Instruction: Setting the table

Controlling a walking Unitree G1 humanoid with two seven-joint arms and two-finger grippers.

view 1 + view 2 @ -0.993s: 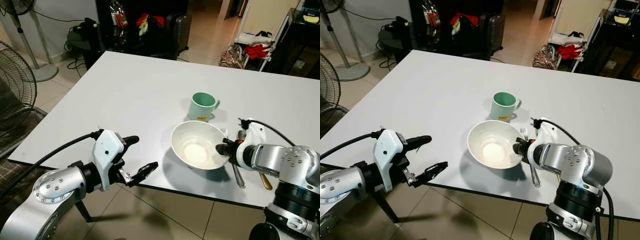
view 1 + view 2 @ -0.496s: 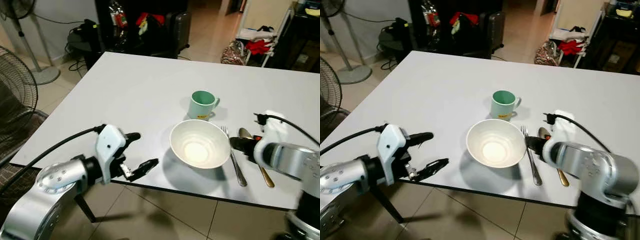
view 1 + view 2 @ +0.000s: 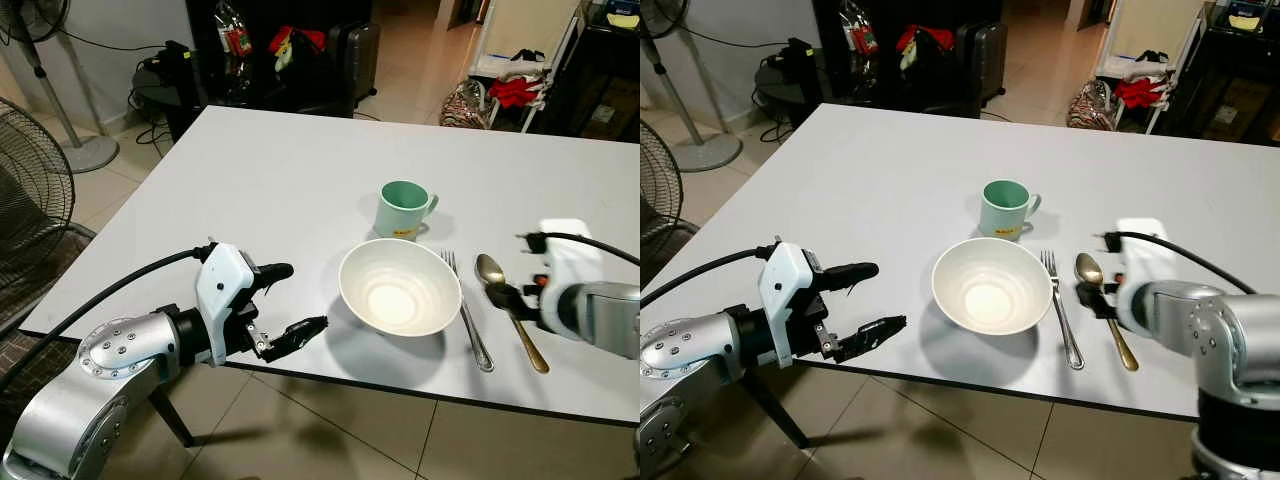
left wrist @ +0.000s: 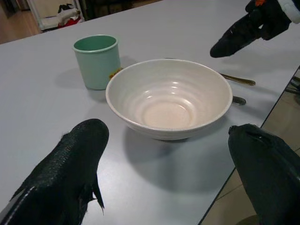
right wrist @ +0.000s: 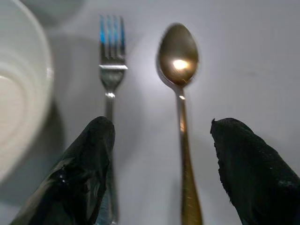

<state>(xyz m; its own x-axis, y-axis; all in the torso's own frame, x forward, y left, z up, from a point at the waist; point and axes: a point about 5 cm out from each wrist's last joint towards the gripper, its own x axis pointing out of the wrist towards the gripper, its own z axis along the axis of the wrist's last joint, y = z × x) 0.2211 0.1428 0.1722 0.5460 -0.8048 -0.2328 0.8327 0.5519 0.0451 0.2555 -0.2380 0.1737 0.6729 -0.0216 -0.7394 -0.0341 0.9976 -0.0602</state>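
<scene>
Now, in the head views, the right gripper (image 3: 1095,297) has backed away from the round white ceramic bowl (image 3: 399,288) it was touching a second ago and hovers over the brass-coloured metal spoon (image 3: 510,308), fingers apart and empty. That suggests the bowl is placed and the cutlery is being checked or straightened. The bowl sits near the front edge of the white rectangular table (image 3: 260,190), with nothing in it. Just beyond it stands the mint-green ceramic mug (image 3: 402,210), its contents not visible from here. To the bowl's right lie the silver metal fork (image 3: 466,318) and then the spoon, side by side, apart. The left gripper (image 3: 285,303) hangs at the near edge, left of the bowl, spread wide and holding nothing.

From the left wrist, the bowl shows a bare ribbed interior between the two open fingers (image 4: 70,164); the mug stands behind it, just beside.

From the right wrist, fork and spoon lie parallel between the parted fingertips (image 5: 89,159), bowl rim beside the fork.
</scene>
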